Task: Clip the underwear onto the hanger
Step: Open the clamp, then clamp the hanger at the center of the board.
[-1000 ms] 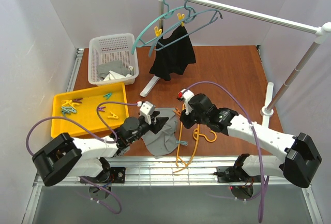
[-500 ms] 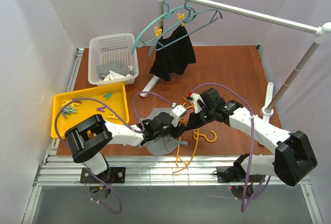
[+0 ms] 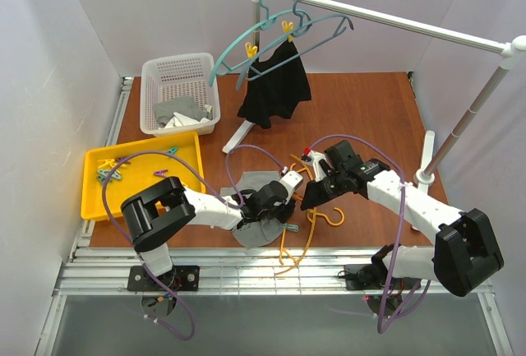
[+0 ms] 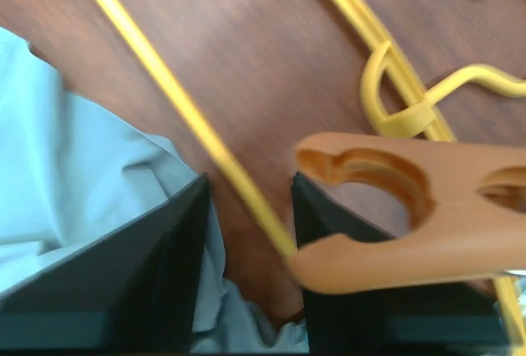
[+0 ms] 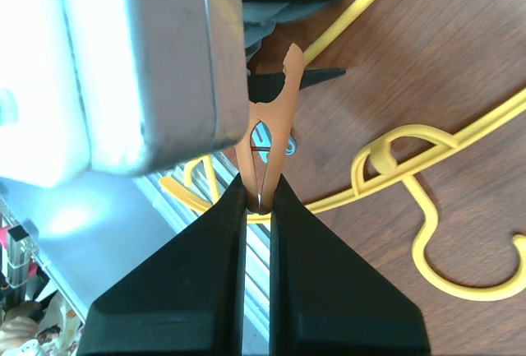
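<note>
A white basket [image 3: 164, 72] stands at the back left of the brown table [image 3: 362, 109] with grey cloth [image 3: 182, 112] in it. Just in front of it lies a yellow tray [image 3: 140, 168] holding scattered clothes pegs [image 3: 109, 173]. At the back a white rail [image 3: 394, 21] carries a teal hanger [image 3: 234, 48], whose yellow clips [image 3: 251, 48] grip a black garment [image 3: 275, 85], and a grey-blue hanger [image 3: 329, 25] beside it. An orange peg [image 5: 267, 138] shows close up in the right wrist view.

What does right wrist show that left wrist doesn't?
Only right wrist: the right gripper, jaws shut on the tail of the orange peg, plus the hook of the hanger. Both: a hanger bar passing between the open jaws of the left gripper, with the underwear beside it, plus the orange peg, the hanger, the wooden table.
</note>
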You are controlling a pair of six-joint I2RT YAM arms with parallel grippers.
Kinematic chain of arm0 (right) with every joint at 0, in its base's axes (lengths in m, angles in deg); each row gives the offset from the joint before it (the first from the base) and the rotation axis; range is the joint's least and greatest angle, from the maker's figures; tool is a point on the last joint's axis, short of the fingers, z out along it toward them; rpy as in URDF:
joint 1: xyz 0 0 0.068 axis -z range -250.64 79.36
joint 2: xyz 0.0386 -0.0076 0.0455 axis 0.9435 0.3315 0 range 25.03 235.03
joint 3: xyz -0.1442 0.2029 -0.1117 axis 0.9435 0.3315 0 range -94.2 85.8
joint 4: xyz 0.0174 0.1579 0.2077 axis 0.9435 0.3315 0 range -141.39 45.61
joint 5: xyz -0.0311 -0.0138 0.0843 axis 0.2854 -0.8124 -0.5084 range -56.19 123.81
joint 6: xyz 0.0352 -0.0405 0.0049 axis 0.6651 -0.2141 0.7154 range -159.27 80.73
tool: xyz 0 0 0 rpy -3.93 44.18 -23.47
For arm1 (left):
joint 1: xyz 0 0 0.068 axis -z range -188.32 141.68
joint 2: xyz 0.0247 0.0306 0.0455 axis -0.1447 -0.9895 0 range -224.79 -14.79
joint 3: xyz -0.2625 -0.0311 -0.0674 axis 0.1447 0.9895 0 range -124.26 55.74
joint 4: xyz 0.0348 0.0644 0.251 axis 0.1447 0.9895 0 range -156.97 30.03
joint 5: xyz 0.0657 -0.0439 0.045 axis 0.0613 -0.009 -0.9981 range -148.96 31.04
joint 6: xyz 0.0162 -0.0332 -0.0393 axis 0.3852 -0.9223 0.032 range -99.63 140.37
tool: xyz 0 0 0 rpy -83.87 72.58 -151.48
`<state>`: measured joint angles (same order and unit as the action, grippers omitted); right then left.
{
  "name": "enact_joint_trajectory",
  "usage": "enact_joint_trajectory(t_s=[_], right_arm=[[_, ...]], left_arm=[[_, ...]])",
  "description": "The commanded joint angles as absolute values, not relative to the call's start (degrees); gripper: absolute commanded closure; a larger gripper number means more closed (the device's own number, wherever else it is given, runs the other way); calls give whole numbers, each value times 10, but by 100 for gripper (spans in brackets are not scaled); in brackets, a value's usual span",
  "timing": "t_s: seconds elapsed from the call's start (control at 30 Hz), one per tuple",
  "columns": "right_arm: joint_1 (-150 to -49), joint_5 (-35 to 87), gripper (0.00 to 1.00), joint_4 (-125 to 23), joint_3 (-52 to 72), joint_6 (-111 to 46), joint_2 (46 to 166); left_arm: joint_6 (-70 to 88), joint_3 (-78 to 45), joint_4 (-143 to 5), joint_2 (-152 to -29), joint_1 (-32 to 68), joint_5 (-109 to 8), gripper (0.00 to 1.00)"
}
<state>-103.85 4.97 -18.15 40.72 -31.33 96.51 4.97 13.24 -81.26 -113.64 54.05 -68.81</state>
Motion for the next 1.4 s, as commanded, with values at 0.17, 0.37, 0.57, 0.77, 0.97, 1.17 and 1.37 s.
enact_joint_trajectory(t_s=[0.17,0.37,0.57,0.77,0.97,1.17,1.37], right_arm=[[-1028,26,99,-177,413,-328,961],[-1018,-4,99,-177,418,-326,982],[-1005,-32,99,-195,440,-309,984],[-986,-49,99,-226,468,-281,962],[-985,-60,99,-285,470,-248,943],[-985,-50,99,-343,481,-219,921],[-985,-47,99,-371,488,-211,937]], left_arm=[[27,121,-777,-1166,557,-724,94],[7,190,-859,-1108,575,-785,99],[-9,244,-941,-1036,590,-860,100],[-33,298,-1016,-979,597,-881,100],[-43,305,-1025,-969,603,-874,100],[-44,307,-1027,-964,610,-877,100],[-42,316,-1035,-949,620,-882,100]])
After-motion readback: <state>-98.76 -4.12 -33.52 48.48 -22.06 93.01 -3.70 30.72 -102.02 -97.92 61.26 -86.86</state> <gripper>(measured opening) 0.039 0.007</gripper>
